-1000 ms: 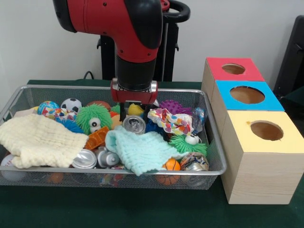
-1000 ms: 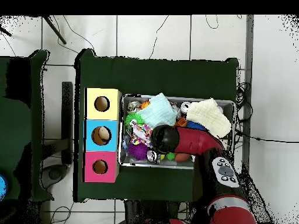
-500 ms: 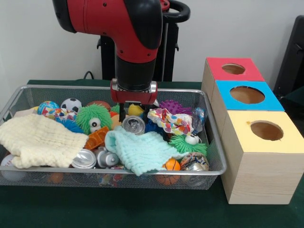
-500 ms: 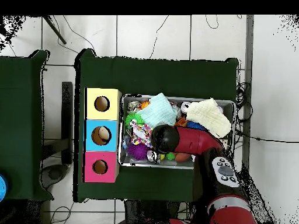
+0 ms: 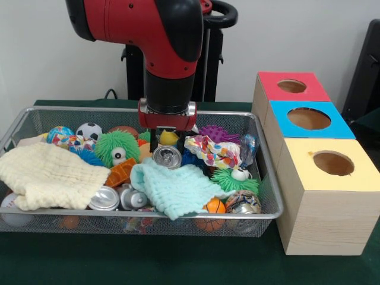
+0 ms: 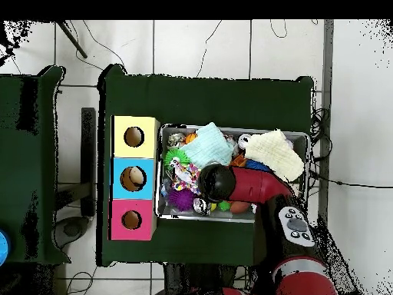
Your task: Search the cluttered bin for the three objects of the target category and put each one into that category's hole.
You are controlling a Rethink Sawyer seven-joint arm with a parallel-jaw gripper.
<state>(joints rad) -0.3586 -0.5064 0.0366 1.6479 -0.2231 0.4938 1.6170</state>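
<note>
Three boxes, red (image 5: 290,89), blue (image 5: 309,122) and yellow (image 5: 332,172), are standing in a row just beside the wire bin (image 5: 270,196) on the green tabletop (image 5: 178,261). The end effector (image 5: 166,138) is hanging low among the clutter, directly above a silver can (image 5: 167,156); it is open. A mint cloth (image 5: 175,187) is lying just in front of the can.

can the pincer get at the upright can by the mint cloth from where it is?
Probably yes. The pincer hangs just behind and above the upright can, whose top is uncovered; the mint cloth lies in front of it, not over it. Neighbouring toys crowd its sides.
</note>
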